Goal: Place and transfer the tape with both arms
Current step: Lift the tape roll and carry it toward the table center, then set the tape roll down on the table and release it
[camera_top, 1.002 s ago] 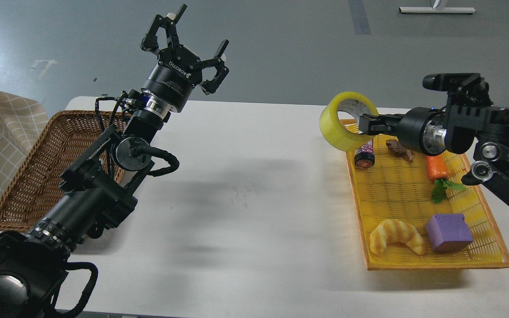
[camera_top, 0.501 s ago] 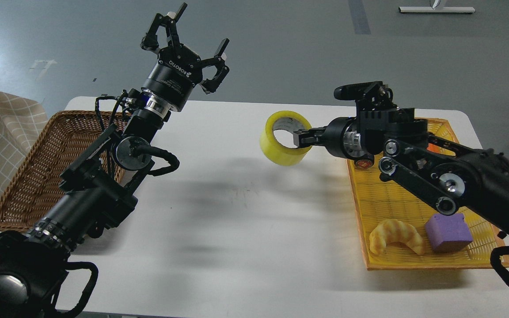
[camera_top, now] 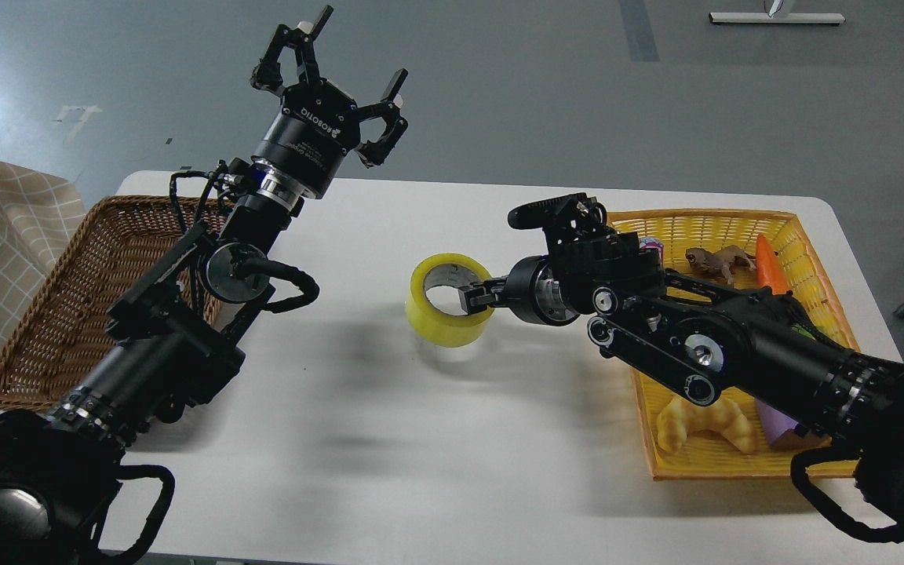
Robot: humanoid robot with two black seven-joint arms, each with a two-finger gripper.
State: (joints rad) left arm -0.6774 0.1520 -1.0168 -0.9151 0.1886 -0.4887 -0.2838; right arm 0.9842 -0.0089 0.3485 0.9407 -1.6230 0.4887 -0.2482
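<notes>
Right gripper pinches the tape by its wall, low over mid-table, prob. to set it within the left's reach. Left gripper spread wide, empty, raised clear.

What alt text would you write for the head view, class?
The right gripper holds the yellow tape over mid-table, its fingers pinching the roll's wall. The left gripper waits raised, open. A wicker basket sits left, a yellow tray right.
</notes>
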